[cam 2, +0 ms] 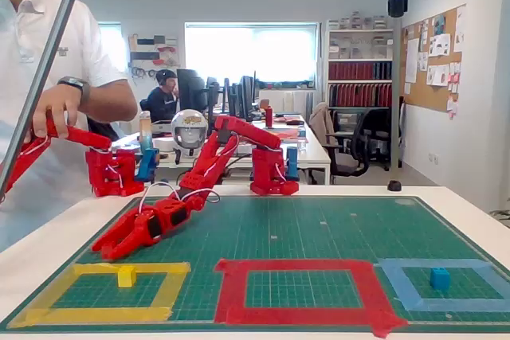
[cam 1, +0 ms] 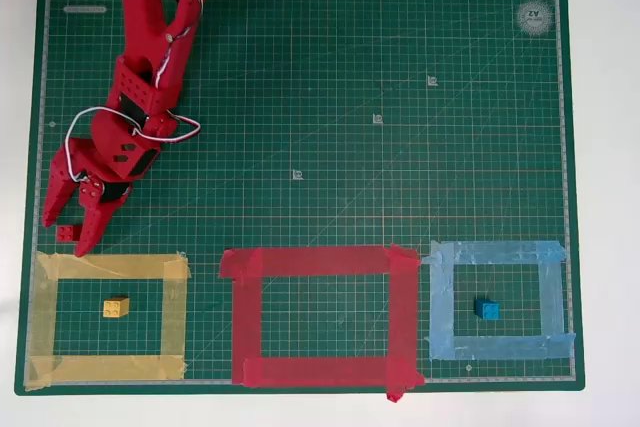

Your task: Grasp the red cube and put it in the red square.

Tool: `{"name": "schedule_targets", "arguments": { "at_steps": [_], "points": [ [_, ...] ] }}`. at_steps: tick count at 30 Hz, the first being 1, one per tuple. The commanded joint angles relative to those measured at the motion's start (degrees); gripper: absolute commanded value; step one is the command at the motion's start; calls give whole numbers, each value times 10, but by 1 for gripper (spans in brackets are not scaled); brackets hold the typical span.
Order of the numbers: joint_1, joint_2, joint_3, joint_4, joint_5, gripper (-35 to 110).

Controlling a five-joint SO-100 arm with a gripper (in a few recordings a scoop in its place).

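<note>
The red cube (cam 1: 68,232) sits on the green mat near its left edge, just above the yellow tape frame. My red gripper (cam 1: 66,234) is low over the mat and open, one finger on each side of the cube. In the fixed view the gripper (cam 2: 110,252) reaches down to the mat's left side, and the cube is lost among the red fingers. The red square (cam 1: 320,262) (cam 2: 299,267) lies in the middle of the mat's front edge, with nothing inside it.
A yellow tape frame (cam 1: 110,267) holds a yellow block (cam 1: 116,307) (cam 2: 126,276) right below the gripper. A light blue tape frame (cam 1: 495,252) holds a blue block (cam 1: 487,310) (cam 2: 440,279). The arm's base (cam 2: 271,173) stands behind the mat. A person stands at the table's left.
</note>
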Motion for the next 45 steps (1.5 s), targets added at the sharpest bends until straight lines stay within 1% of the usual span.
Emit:
{"name": "schedule_targets", "arguments": {
  "at_steps": [1, 3, 5, 17, 19, 22, 26, 30, 37, 39, 43, 45],
  "points": [
    [-6, 15, -17, -1, -11, 23],
    [-6, 14, -17, -1, -11, 22],
    [-6, 13, -17, -1, -11, 17],
    [-6, 13, -16, 0, -13, 11],
    [-6, 13, -17, 0, -13, 8],
    [-6, 13, -18, 1, -13, 0],
    [-7, 14, -22, 4, -13, -1],
    [-11, 46, -46, 101, -14, -1],
    [-42, 156, -43, 211, -3, -1],
    [-59, 200, -31, 230, 8, -1],
    [-96, 302, 8, 314, 27, -1],
    [-118, 356, 50, 325, 34, -1]
  ]
}}
